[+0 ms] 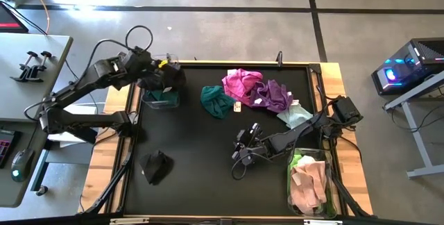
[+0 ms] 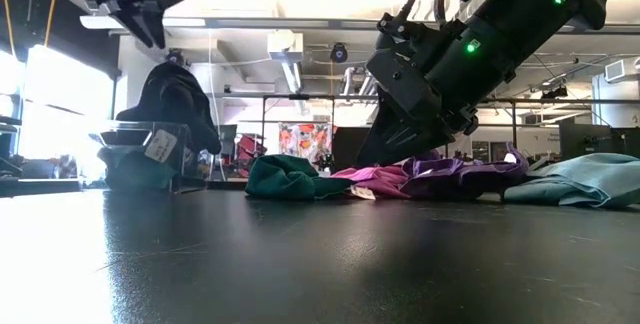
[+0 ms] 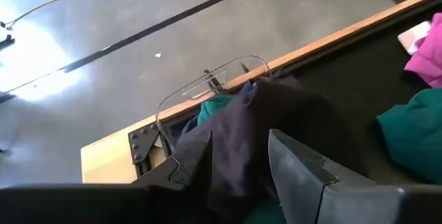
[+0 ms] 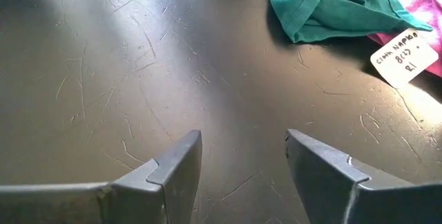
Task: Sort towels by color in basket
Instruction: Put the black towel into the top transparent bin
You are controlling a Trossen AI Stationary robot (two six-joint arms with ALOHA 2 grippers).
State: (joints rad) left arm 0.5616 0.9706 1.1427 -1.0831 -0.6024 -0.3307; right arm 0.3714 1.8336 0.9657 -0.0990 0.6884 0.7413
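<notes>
Above clear bin (image 1: 161, 100), left tool (image 1: 168, 72) gripping dark towel (image 3: 242, 141)

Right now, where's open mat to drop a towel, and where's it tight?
Free: the near mat between the black towel and the right gripper, and the strip between the teal towel and the left bin. Crowded: the far right, where magenta, purple and mint towels bunch by the right arm.

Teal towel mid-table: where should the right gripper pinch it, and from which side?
Judging by its pose, pinch the raised crumpled fold atop the teal towel, coming straight down. It lies bunched in a low mound, with no flat edge lifted. The right gripper is open, empty, just short of it.
</notes>
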